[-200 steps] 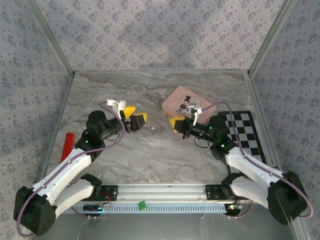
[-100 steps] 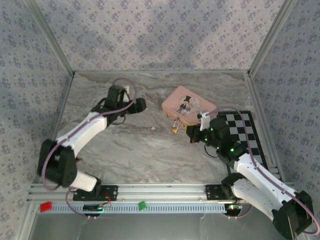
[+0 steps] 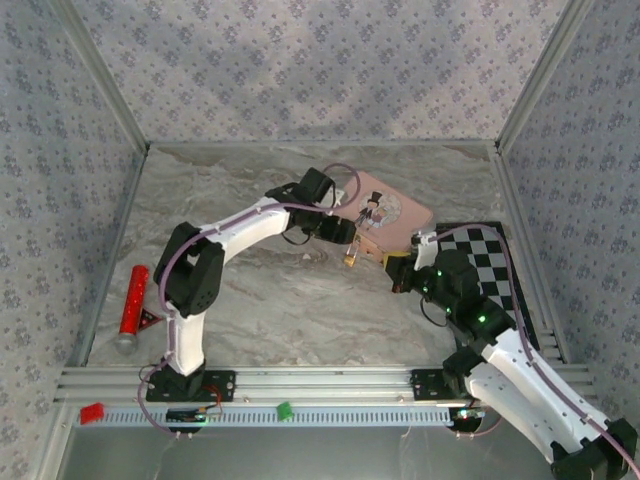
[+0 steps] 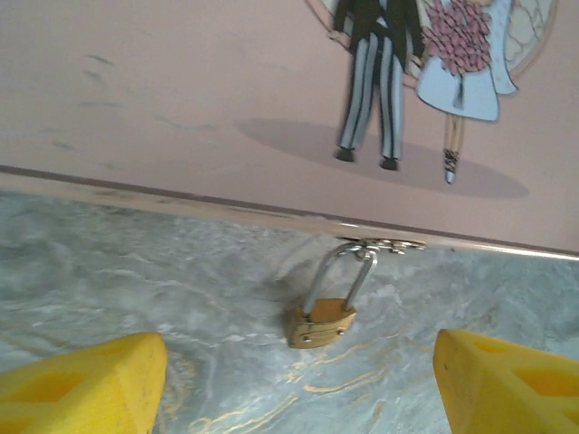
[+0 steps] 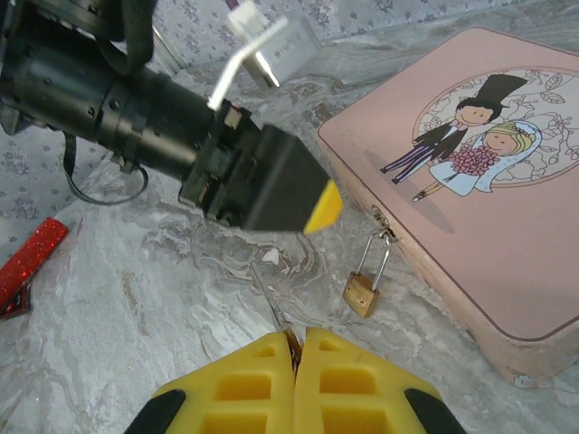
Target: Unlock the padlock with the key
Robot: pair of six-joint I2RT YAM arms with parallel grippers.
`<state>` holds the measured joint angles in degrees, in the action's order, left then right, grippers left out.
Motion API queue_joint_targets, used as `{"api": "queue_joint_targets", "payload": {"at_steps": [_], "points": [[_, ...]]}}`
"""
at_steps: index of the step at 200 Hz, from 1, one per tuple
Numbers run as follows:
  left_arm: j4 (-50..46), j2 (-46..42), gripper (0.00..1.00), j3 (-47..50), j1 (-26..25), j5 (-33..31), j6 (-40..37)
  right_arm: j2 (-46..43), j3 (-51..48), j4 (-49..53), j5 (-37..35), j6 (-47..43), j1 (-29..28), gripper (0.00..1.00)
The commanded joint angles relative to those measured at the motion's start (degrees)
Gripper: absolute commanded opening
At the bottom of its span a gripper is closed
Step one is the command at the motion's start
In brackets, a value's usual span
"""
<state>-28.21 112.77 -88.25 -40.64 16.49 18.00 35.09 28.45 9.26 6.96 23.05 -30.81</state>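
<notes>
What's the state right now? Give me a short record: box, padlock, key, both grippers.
pink box: lid shut, flat on the table
padlock: shackle through the box's latch and looks closed; body rests on the table
key: pinched in the right gripper, blade pointing forward, short of the padlock
right gripper: shut on the key
left gripper: open, facing the padlock, not touching it
lock status: not yet unlocked
</notes>
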Motion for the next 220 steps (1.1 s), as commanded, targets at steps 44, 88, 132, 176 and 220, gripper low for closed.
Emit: {"api": "queue_joint_targets", "payload": {"at_steps": [44,88,132,176,220], "points": [[6.1,6.3,0.65,0.2,-2.5,2.8,0.5,-0.5,-3.0,0.2,-1.1,0.6,0.4,0.0],[11.2,8.7,0.63,1.2,-3.2,2.7,1.6,-0.5,-2.3,0.7,-0.6,0.1,0.7,0.0],[15.0,10.7,0.47,1.7,-4.4,2.9,3.1,-0.5,-2.6,0.4,-0.5,0.8,0.9,0.0],[17.9,9.8,0.26,4.2,-4.3,2.7,4.5,0.0,-2.6,0.1,-0.3,1.1,1.0,0.0],[26.2,5.3,0.11,11.8,-3.6,0.3,7.8,1.7,-2.2,-0.8,0.5,0.9,1.1,0.0]]}}
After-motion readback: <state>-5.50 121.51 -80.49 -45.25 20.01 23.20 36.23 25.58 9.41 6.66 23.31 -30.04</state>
